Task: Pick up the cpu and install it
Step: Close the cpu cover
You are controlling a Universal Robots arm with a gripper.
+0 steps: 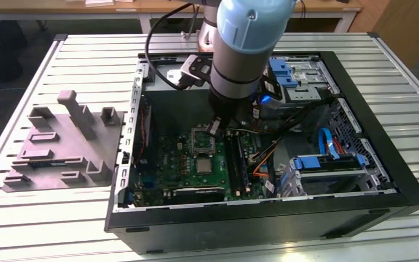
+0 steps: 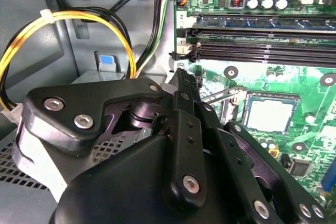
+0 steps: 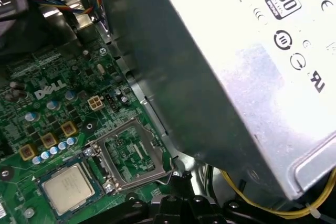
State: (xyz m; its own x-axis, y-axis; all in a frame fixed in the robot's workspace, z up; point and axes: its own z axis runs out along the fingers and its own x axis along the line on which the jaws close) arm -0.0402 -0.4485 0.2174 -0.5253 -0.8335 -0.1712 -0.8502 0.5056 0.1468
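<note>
Cpu point(image 3: 67, 187) is sitting in the socket point(image 3: 100, 174), lid point(image 3: 131, 153) standing open. Hand point(image 1: 220, 126) is hovering just above; it's shut and empty. Placement looks done; latching seems pending, needing lid lowered.

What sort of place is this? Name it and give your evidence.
Probably a robotics lab or test workshop: an open computer case lies on a slatted metal table, beside a grey moulded holder, with wooden benches behind.

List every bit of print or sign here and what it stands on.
Square badge and round certification signs: on the silvery power supply casing.
White lettering: on the green circuit board.
Faint marks on top of the cpu: too small to read.
</note>
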